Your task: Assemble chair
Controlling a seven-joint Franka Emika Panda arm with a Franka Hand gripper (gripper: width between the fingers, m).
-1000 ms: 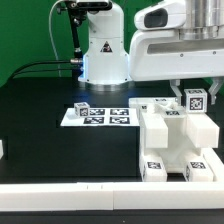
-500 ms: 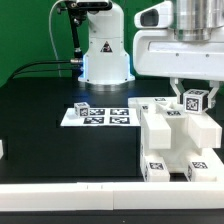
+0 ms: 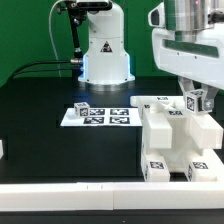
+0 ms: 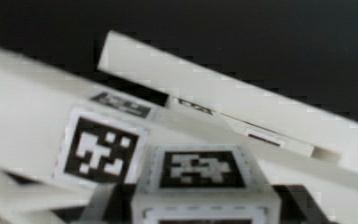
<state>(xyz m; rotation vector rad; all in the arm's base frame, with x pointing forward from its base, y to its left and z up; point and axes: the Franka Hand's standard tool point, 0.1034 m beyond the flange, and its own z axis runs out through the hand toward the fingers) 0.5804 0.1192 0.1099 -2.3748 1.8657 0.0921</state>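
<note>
The chair (image 3: pixel 172 140) is a partly joined white blocky structure with square tags, standing at the exterior view's right. My gripper (image 3: pixel 196 106) is shut on a small white tagged block (image 3: pixel 197 98) at the top of the chair's far right side. In the wrist view that block (image 4: pixel 201 172) sits between my dark fingers (image 4: pixel 130 204), with the chair's tagged panels (image 4: pixel 108 142) slanting close behind it. Whether the block rests on the chair or hangs just above it is hidden by my hand.
The marker board (image 3: pixel 104 117) lies flat on the black table at centre, with a small tagged cube (image 3: pixel 82 108) at its left end. The robot base (image 3: pixel 104 50) stands behind. A white rail (image 3: pixel 80 196) runs along the front edge.
My hand has turned about its own axis above the chair while staying over the same spot. The block is still in the grip at nearly the same place.
</note>
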